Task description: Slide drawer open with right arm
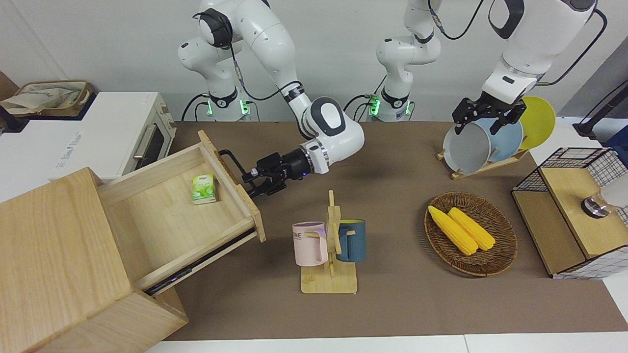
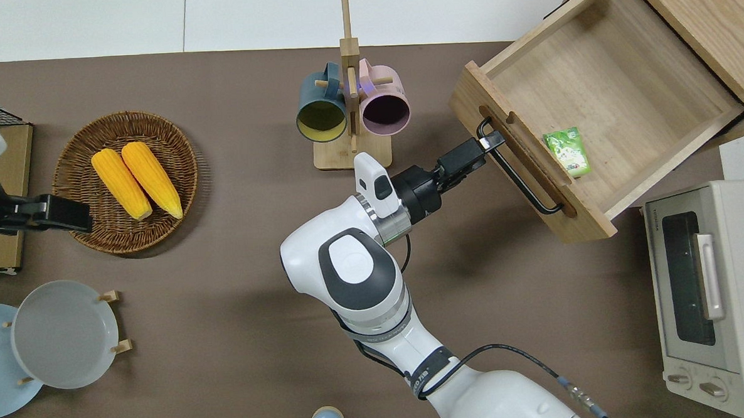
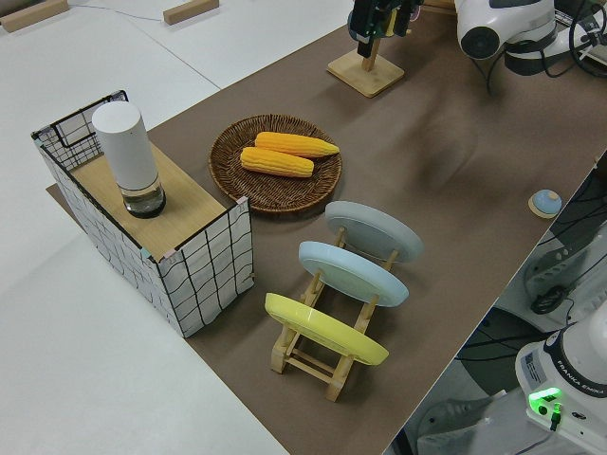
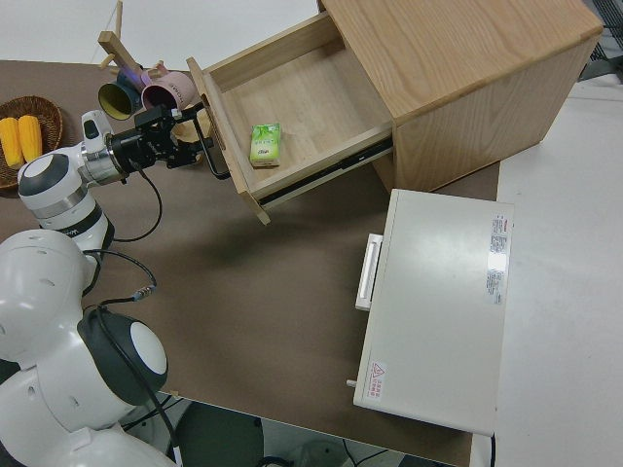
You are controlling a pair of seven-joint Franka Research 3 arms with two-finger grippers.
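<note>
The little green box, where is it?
The little green box lies inside the open drawer, close to the drawer's front panel, at the right arm's end of the table.

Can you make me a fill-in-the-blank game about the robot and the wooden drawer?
1. The drawer is pulled ____.
2. Inside the drawer lies a small ____ carton.
3. The right end effector is at the drawer's black bar ____.
4. The basket holds two yellow ears of ____.

Missing words: open; green; handle; corn
</note>
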